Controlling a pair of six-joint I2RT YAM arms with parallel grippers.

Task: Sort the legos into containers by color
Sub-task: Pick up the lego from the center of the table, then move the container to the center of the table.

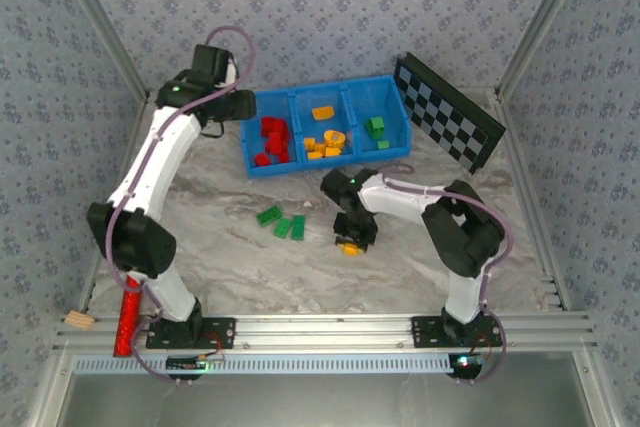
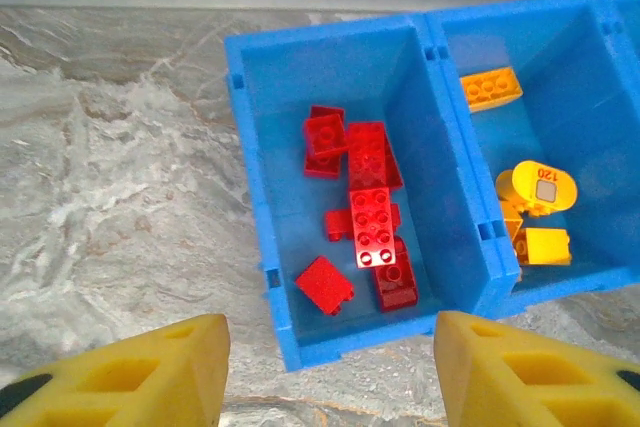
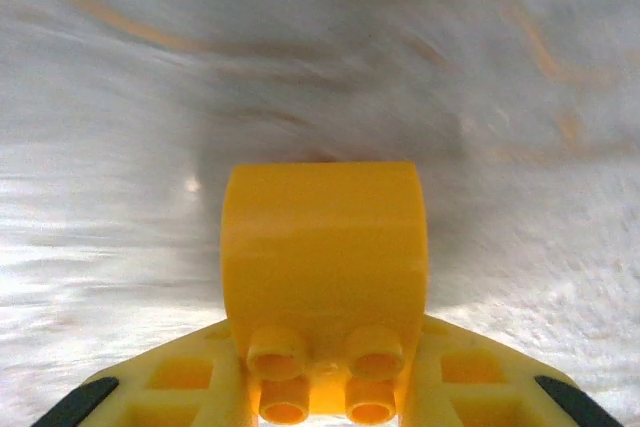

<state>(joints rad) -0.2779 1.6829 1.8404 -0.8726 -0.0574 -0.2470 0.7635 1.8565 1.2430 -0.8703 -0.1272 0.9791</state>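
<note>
The blue tray (image 1: 330,167) stands at the back of the table. Its left compartment holds several red legos (image 1: 272,139), the middle one orange-yellow legos (image 1: 325,139), the right one green legos (image 1: 376,128). My left gripper (image 1: 243,107) hovers open at the tray's left end, above the red legos (image 2: 370,212), its jaws (image 2: 330,377) wide apart and empty. In front of the tray, my right gripper (image 1: 350,239) sits low over the table, shut on a yellow lego (image 3: 322,257) (image 1: 349,247). A few green legos (image 1: 281,221) lie loose on the table left of it.
A black-and-white checkered board (image 1: 448,112) leans at the back right beside the tray. A red object (image 1: 128,322) and a small wooden piece (image 1: 78,321) lie at the near left edge by the left arm's base. Metal frame rails border the table.
</note>
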